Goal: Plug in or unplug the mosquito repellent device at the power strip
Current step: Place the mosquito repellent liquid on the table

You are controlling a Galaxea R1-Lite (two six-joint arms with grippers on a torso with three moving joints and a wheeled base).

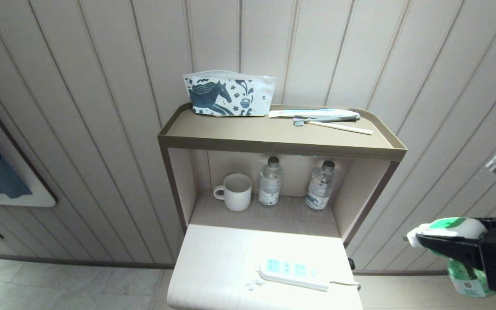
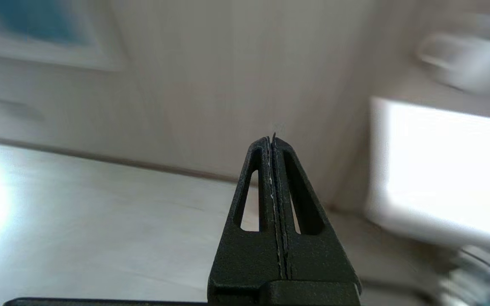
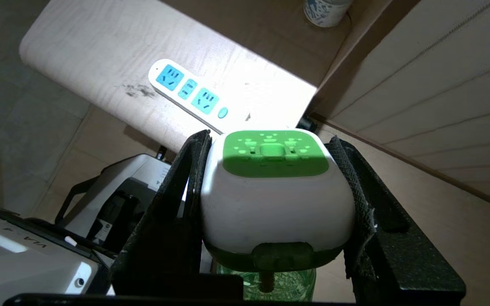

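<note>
My right gripper [image 1: 429, 239] hangs in the air to the right of the white table, off its right edge, shut on the mosquito repellent device [image 1: 446, 228]. The device's white and green head [image 3: 274, 187] sits between the black fingers [image 3: 177, 191], with its translucent green bottle [image 3: 287, 284] beyond the head. The power strip [image 1: 293, 272] lies flat near the table's front right, its pale blue sockets [image 3: 187, 91] bare and nothing plugged in. My left gripper [image 2: 272, 140] is shut on nothing, raised above the table top's height, off the table's front left, and it is out of the head view.
Behind the white table [image 1: 218, 258] stands a brown shelf unit [image 1: 282, 144]. A ribbed white mug [image 1: 236, 191] and two water bottles [image 1: 270, 181] [image 1: 320, 185] stand in its niche. A printed pouch [image 1: 226, 93] and toothbrushes [image 1: 334, 122] lie on top. Panelled wall stands behind.
</note>
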